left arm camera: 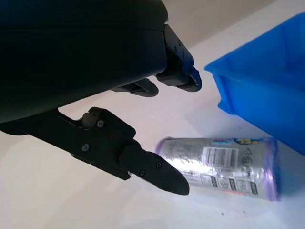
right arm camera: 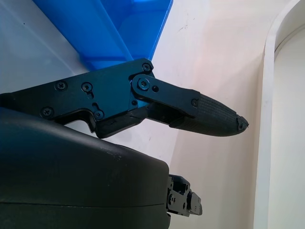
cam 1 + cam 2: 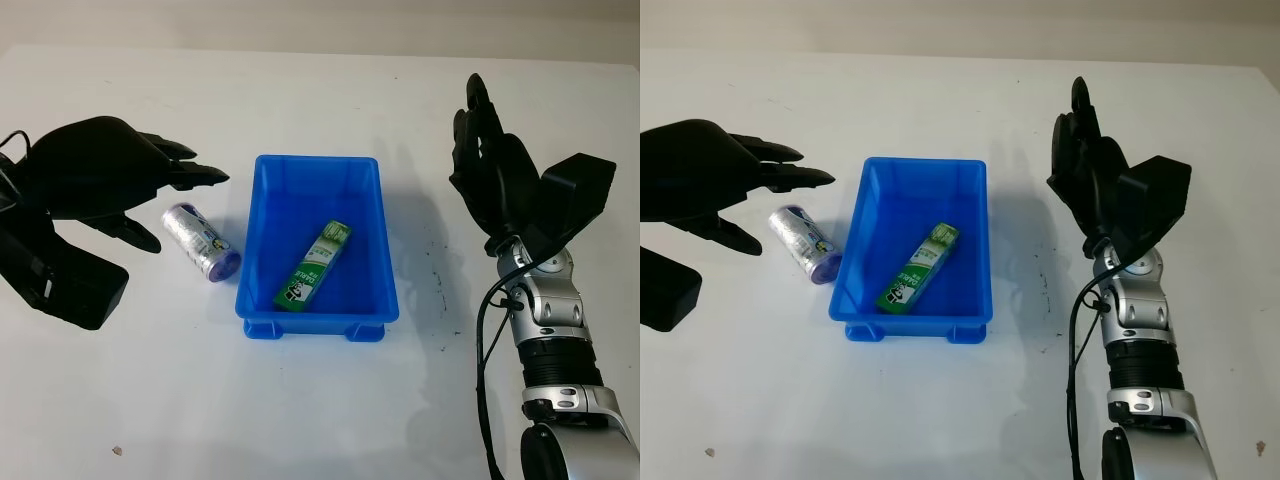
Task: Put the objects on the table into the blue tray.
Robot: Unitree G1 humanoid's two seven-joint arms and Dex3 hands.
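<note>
The left hand (image 3: 110,180) is open just above the silver can (image 3: 200,240) — it lies slanted beside the blue tray (image 3: 318,178) — holding nothing.

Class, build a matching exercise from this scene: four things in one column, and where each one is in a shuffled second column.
1. green tube
2. silver can
3. left robot hand
4. right robot hand

A. open, above the table to the right of the blue tray
B. lying inside the tray
C. open, over the can
D. on the table to the left of the tray

Pairs: 1-B, 2-D, 3-C, 4-A
</note>
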